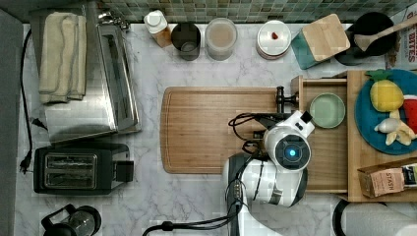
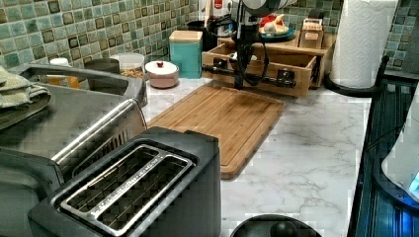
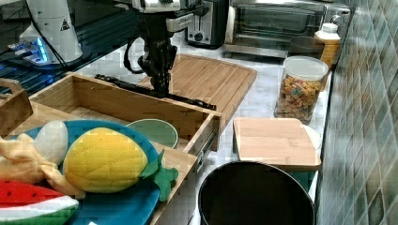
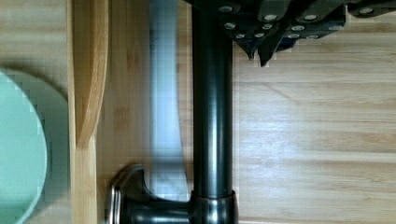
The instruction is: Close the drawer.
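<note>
A: Item one, the drawer point(image 3: 117, 101)?
B: Light wood, low walls, pulled out from the wooden unit. In the top view it sits at the right of the marble tabletop point(image 1: 196, 196), its front facing the top view's left. It stands open.

A: Its fittings?
B: One long black bar handle point(image 4: 212, 121) on brackets across the front; in the left view the handle runs along the front panel just above the cutting board's far edge.

A: Contents?
B: One pale green bowl point(image 1: 327, 110), resting in the drawer's corner toward the tiled wall.

A: Item two, the claw point(image 3: 160, 86)?
B: Hanging down at the handle, near the middle of the bar in the right view. In the wrist view its dark fingertips point(image 4: 261, 46) lie just beside the bar, on the cutting-board side. It is closed.

A: Adjoining stock?
B: Cutting board point(image 1: 216, 130), flat, rounded corners, directly in front of the drawer. On top of the unit: a blue plate point(image 3: 117, 206) bearing a plush pineapple point(image 3: 105, 161). Elsewhere on the tabletop: toaster point(image 1: 78, 169), toaster oven point(image 1: 88, 103), cereal jar point(image 3: 300, 89), paper towel roll point(image 2: 363, 42).
</note>
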Available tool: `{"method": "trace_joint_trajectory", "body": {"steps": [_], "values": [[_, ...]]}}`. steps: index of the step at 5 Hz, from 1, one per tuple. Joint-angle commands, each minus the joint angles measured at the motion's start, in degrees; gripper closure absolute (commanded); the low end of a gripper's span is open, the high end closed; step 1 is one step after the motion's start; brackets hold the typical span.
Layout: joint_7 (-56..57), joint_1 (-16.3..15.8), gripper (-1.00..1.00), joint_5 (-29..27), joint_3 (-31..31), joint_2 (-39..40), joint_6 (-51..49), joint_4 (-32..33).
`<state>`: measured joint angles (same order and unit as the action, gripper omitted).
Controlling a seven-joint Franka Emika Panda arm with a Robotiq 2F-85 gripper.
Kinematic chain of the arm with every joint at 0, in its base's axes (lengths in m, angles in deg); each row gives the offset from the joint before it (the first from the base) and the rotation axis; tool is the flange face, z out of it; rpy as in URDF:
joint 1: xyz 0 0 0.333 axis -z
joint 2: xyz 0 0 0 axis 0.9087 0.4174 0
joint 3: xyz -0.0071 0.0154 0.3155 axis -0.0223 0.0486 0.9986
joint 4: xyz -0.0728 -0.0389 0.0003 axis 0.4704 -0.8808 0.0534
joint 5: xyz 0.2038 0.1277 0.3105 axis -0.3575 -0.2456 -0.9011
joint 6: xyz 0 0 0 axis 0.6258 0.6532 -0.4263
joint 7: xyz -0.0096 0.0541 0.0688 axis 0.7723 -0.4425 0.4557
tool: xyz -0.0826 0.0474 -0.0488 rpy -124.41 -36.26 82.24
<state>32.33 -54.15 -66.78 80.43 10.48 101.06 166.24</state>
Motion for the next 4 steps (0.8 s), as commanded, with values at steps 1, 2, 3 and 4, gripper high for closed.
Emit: {"method": "trace_joint_trajectory", "body": {"steps": [1, 2, 3, 4], "values": [[15.3, 7.2, 1.0, -2.9, -6.3, 5.2, -6.0, -17.2], [19.8, 9.4, 1.0, -4.6, -7.2, 7.8, -6.6, -21.4], [23.4, 11.7, 1.0, -4.6, -7.9, 8.9, -7.9, -25.1], [22.7, 12.2, 1.0, -1.7, -10.3, 9.5, -9.9, -28.0]]}}
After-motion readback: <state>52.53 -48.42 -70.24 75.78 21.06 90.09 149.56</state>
